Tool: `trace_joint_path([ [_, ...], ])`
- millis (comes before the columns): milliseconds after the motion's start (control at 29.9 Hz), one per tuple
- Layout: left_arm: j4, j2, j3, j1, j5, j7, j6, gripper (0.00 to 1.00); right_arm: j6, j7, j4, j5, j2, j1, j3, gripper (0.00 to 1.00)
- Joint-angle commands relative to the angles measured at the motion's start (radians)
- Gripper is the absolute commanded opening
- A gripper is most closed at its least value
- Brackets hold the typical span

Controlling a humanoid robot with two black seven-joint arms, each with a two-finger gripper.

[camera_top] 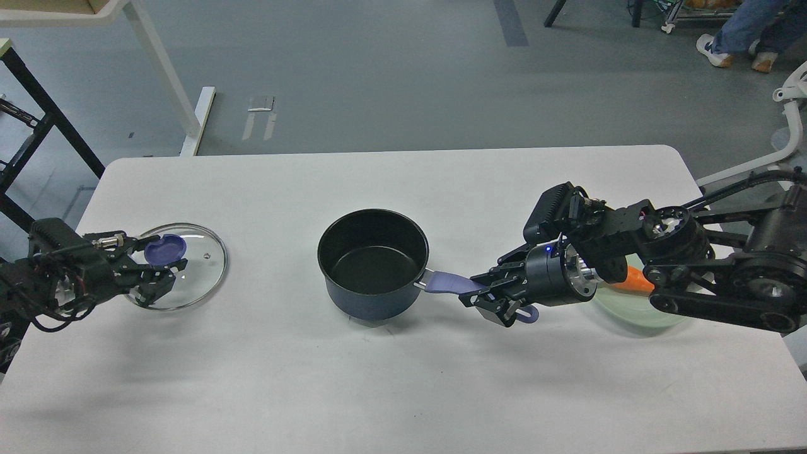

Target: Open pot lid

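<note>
A dark blue pot point(373, 265) stands uncovered at the table's middle, its black inside empty. Its purple handle point(449, 284) points right. My right gripper point(490, 298) is shut on that handle. The glass lid point(192, 272) with a purple knob point(165, 249) is at the far left of the table, low over or on the surface. My left gripper point(159, 268) is shut on the knob.
A pale green plate point(630, 312) with an orange carrot point(638, 280) lies under my right arm. The white table point(391, 378) stretches front and back of the pot. A person's feet show on the floor at the top right.
</note>
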Motion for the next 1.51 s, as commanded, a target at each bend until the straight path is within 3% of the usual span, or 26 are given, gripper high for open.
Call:
trace_joint_path([
  [0,0.001,-0.001,0.001,-0.001,-0.030,0.000,0.000,0.74,0.000,0.001,0.000,0.001,0.002,-0.001,0.000,0.22],
  [33,0.001,-0.002,0.001,-0.001,-0.048,0.000,0.000,0.83,0.000,0.001,-0.001,0.001,0.002,-0.001,0.000,0.24],
  [201,-0.005,0.003,0.000,-0.015,-0.123,0.000,-0.007,0.91,-0.004,-0.001,0.000,0.011,0.000,-0.001,0.005,0.45],
  [301,-0.005,0.009,0.000,-0.027,-0.214,0.000,-0.010,0.96,-0.007,-0.001,-0.001,0.047,0.000,0.001,0.015,0.69],
  [469,-0.005,0.010,-0.002,-0.082,-0.390,0.000,-0.013,0.99,-0.007,-0.001,-0.004,0.148,-0.008,0.001,0.074,0.97],
  [569,-0.005,0.009,-0.005,-0.153,-0.516,0.000,-0.049,0.99,-0.007,-0.001,-0.004,0.199,-0.032,-0.001,0.103,0.97],
  [669,-0.007,0.001,-0.012,-0.225,-0.689,0.000,-0.134,0.99,-0.007,-0.001,-0.004,0.209,-0.058,-0.001,0.126,0.98],
  [904,-0.007,-0.022,-0.015,-0.369,-1.111,0.000,-0.322,0.99,0.000,-0.001,-0.024,0.245,-0.161,-0.022,0.379,0.98],
  [1305,0.025,-0.181,-0.051,-0.399,-1.490,0.000,-0.378,0.99,-0.033,-0.001,-0.267,0.819,-0.218,-0.059,0.589,0.98],
  [1473,0.142,-0.315,-0.057,-0.386,-1.579,0.000,-0.389,0.99,-0.055,0.007,-0.356,1.044,-0.218,-0.103,0.594,1.00],
])
